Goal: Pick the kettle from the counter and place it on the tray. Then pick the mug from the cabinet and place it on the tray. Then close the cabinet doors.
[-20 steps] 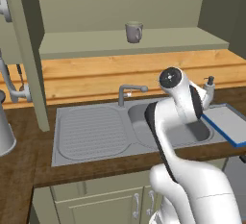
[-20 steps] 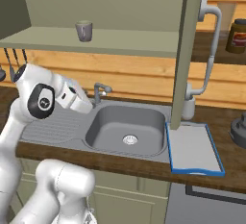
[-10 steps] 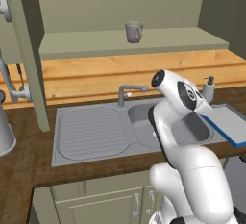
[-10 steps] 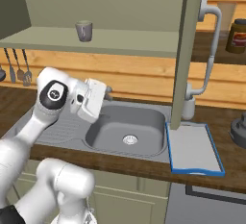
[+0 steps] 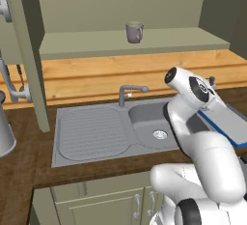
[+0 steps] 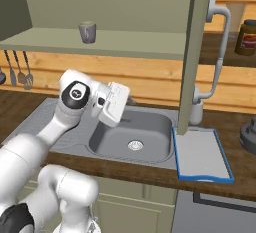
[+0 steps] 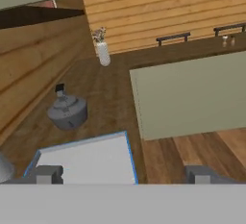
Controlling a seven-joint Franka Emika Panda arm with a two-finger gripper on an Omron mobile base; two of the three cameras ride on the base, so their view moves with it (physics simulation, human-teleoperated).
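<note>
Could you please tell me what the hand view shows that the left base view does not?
Hand view, not the left base: a white vase of flowers and a clear look at the kettle past the open gripper. Left base, not the hand: the mug on the cabinet shelf, the sink. Both: the blue-rimmed tray.

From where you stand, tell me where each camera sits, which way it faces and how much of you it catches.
Left base view: behind the arm on its left, looking forward and down at the sink, with the mug on the cabinet shelf; the white arm rises at lower right.
Right base view: behind on the right, facing the same sink, mug and blue-rimmed tray; the arm rises at lower left.
Hand view: on the hand, looking along the open claw over the tray towards the kettle.
Both base views share sink, mug and tray.
</note>
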